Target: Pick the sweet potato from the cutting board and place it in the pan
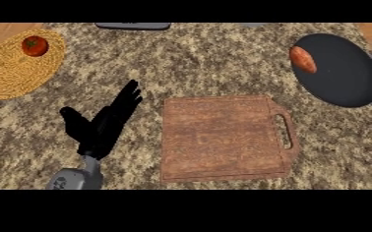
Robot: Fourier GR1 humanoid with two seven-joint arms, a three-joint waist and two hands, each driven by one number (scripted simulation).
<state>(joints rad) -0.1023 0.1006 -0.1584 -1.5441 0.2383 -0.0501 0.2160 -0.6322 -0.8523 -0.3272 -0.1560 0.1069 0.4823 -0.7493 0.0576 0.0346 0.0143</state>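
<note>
An orange sweet potato (303,59) lies inside the dark round pan (341,78) at the upper right, near the pan's left rim. The brown wooden cutting board (222,137) with a handle slot on its right side lies in the middle of the counter, with nothing on it. My left hand (102,125) rests open to the left of the board, fingers straight and pointing up and to the right, thumb spread to the left. It holds nothing. My right hand does not show.
A woven yellow mat (22,71) lies at the upper left with a red tomato (34,45) on it. A grey flat object (133,26) sits at the far edge of the speckled counter.
</note>
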